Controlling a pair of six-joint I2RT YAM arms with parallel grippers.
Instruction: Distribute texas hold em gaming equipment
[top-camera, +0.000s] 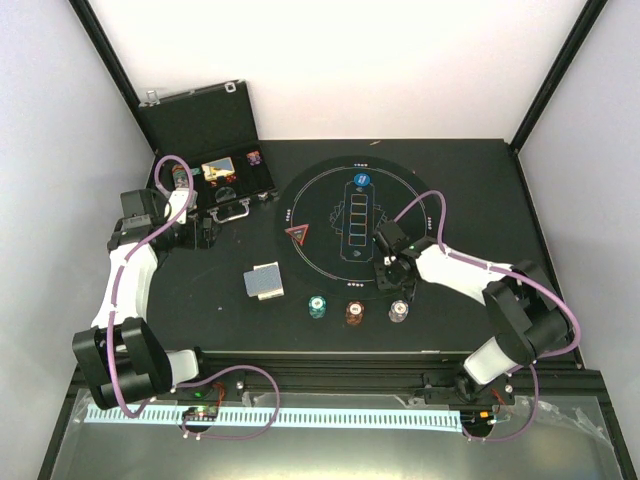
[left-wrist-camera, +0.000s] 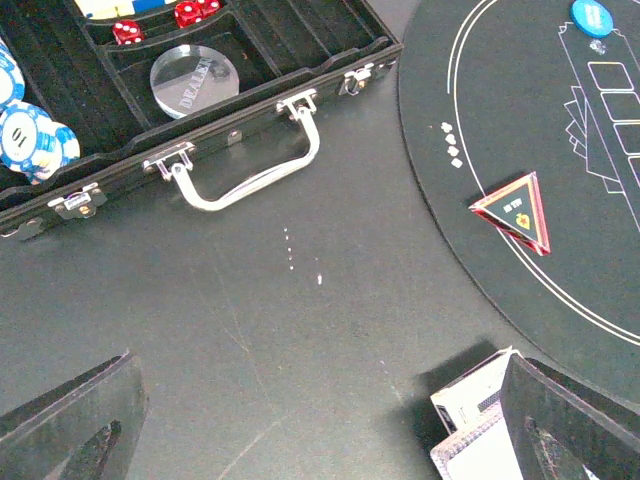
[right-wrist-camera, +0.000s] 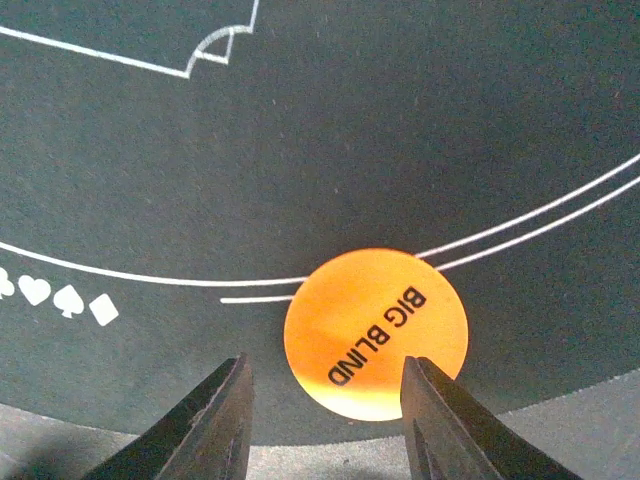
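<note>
The orange BIG BLIND disc (right-wrist-camera: 375, 330) lies flat just inside the round mat's (right-wrist-camera: 400, 120) near right edge, across its double white line. The right gripper (right-wrist-camera: 328, 362) straddles the disc's near side with fingers parted, one of them clear of it. The left gripper (left-wrist-camera: 320, 440) stands spread wide over the table (left-wrist-camera: 300, 320) near the case's handle (left-wrist-camera: 250, 170), the deck of cards (left-wrist-camera: 465, 420) just beside its right finger.

Orange BIG BLIND disc (right-wrist-camera: 376, 333) lies flat on mat (right-wrist-camera: 300, 150).
</note>
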